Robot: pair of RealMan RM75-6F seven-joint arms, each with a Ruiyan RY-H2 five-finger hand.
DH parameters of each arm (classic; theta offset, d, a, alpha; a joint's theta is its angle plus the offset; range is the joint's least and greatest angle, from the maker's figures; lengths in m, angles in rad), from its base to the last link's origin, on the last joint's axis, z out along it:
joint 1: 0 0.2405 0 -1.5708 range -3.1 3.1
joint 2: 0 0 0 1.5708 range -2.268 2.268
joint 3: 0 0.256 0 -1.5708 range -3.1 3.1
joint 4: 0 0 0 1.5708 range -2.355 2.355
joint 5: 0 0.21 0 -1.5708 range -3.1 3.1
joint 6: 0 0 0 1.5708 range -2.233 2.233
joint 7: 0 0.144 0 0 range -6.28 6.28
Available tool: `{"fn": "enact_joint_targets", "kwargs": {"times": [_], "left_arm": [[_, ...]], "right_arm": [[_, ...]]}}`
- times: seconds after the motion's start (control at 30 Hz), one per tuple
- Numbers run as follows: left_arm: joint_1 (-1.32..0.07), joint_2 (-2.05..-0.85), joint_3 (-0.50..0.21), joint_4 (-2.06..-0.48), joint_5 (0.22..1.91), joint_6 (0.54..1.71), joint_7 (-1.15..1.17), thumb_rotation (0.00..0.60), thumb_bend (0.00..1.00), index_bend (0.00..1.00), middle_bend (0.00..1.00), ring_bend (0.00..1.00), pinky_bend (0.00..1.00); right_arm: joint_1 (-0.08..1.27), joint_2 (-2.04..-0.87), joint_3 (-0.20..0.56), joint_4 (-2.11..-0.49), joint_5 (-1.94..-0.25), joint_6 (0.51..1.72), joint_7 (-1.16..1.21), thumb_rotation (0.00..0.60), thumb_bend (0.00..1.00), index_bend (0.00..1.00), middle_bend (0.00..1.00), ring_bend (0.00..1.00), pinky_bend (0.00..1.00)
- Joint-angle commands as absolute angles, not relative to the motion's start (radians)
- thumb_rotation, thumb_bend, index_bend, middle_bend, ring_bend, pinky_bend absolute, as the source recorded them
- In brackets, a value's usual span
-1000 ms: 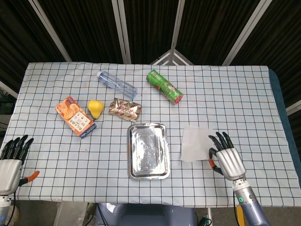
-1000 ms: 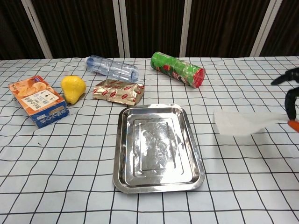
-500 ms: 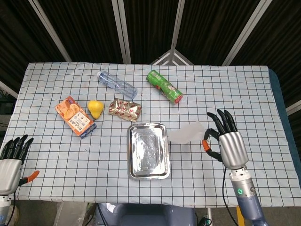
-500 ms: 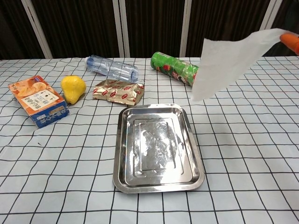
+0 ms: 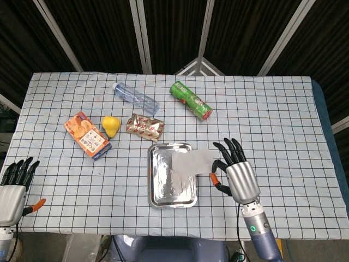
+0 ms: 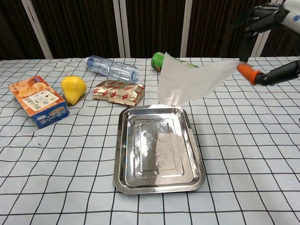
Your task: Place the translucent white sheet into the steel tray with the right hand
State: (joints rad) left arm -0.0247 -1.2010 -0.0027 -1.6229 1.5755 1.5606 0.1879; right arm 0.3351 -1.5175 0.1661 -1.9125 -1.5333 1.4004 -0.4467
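Note:
My right hand (image 5: pixel 235 172) (image 6: pixel 265 42) pinches one edge of the translucent white sheet (image 5: pixel 192 162) (image 6: pixel 188 82) between thumb and a finger, the other fingers spread. The sheet hangs in the air, its free end over the far right part of the steel tray (image 5: pixel 155 191) (image 6: pixel 123 154). The tray lies flat in the middle of the checked table, with nothing in it. My left hand (image 5: pixel 13 188) rests at the table's near left corner, fingers apart, holding nothing.
Behind the tray lie a foil snack packet (image 5: pixel 144 126) (image 6: pixel 118 91), a yellow pear (image 5: pixel 110 125) (image 6: pixel 73 88), an orange carton (image 5: pixel 87 135) (image 6: pixel 39 101), a clear bottle (image 5: pixel 136 98) (image 6: pixel 112 69) and a green can (image 5: pixel 191 100), partly hidden by the sheet in the chest view.
The right hand lifted the sheet off the table right of the tray and carried it left. It now hangs over the tray's right side.

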Motion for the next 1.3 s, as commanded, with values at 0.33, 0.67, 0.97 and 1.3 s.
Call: {"fn": "enact_joint_targets", "kwargs": {"times": [0.33, 0.67, 0.97, 1.3], "left_arm": [[-0.027, -1.199, -0.005, -1.621, 1.563, 1.551, 0.184, 0.6, 0.1, 0.0, 0.0, 0.0, 0.0], [-0.027, -1.198, -0.005, -1.619, 1.565, 1.553, 0.182, 0.6, 0.1, 0.0, 0.0, 0.0, 0.0], [-0.027, -1.2, -0.005, -1.618, 1.564, 1.552, 0.188, 0.6, 0.1, 0.0, 0.0, 0.0, 0.0], [-0.027, -1.202, -0.006, -1.616, 1.56, 1.551, 0.193, 0.6, 0.1, 0.0, 0.0, 0.0, 0.0]], "right_arm": [[0.383, -1.677, 0.18, -1.839, -1.435, 1.353, -0.519, 0.6, 0.51, 0.67, 0.19, 0.0, 0.0], [0.371, -1.73, 0.147, -1.835, -1.359, 1.36, -0.634, 0.6, 0.51, 0.68, 0.19, 0.0, 0.0], [0.357, -1.741, 0.11, -1.86, -1.343, 1.373, -0.685, 0.6, 0.51, 0.68, 0.19, 0.0, 0.0], [0.353, -1.765, 0.071, -1.861, -1.362, 1.37, -0.71, 0.6, 0.51, 0.66, 0.19, 0.0, 0.0]]}}
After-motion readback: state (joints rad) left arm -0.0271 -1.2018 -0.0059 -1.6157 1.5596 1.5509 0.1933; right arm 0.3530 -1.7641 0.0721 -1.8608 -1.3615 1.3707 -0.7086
